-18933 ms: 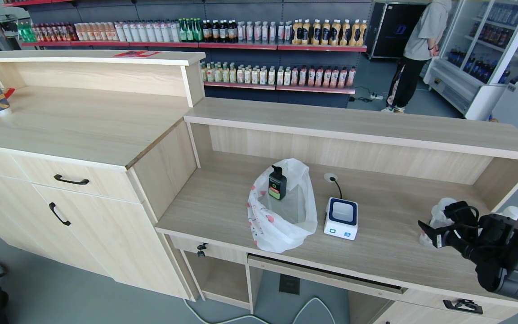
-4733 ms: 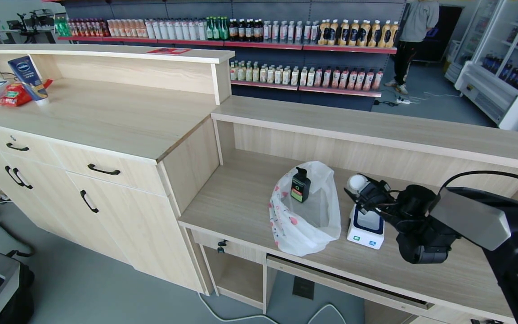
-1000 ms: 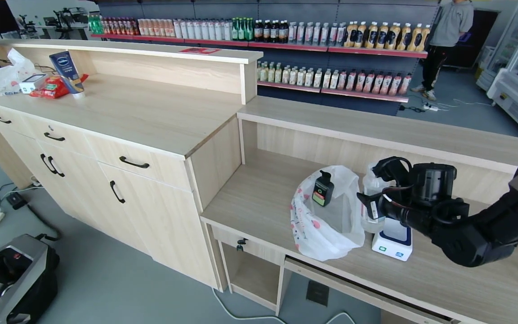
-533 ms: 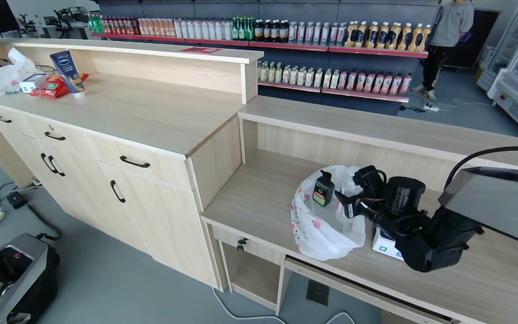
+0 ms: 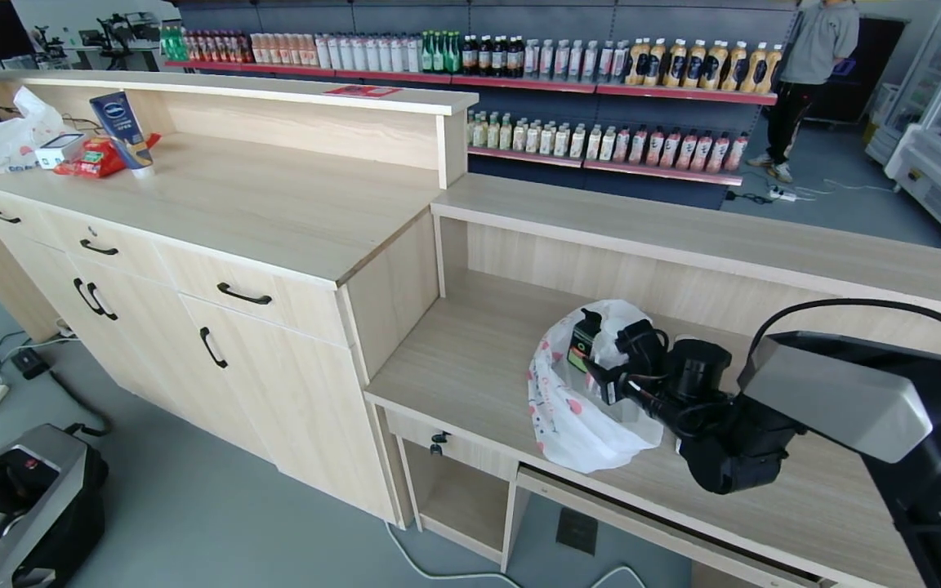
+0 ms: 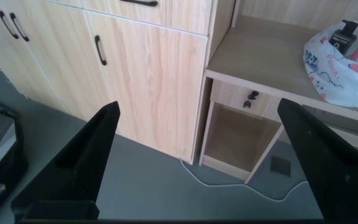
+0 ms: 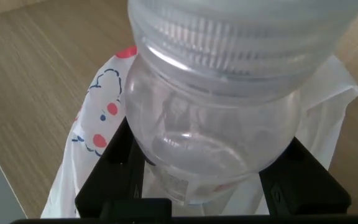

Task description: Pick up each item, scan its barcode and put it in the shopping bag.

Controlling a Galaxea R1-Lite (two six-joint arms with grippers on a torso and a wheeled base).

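Wooden counter [image 5: 470,359], right tool [image 5: 611,372] gripping clear jar [image 7: 210,124], over shopping bag [image 5: 573,418]

The bag [image 5: 568,420] is white, printed with red and blue doodles (cloud outlines and dots, as far as they read). The bottle [image 5: 581,347] in it is black with a green-and-red label. The jar [image 7: 216,124] is clear, its lid ribbed. The right gripper [image 5: 611,377] is black. The counter [image 5: 470,359] is pale wood grain, its handles [image 5: 243,295] black; the floor [image 5: 193,506] is grey.
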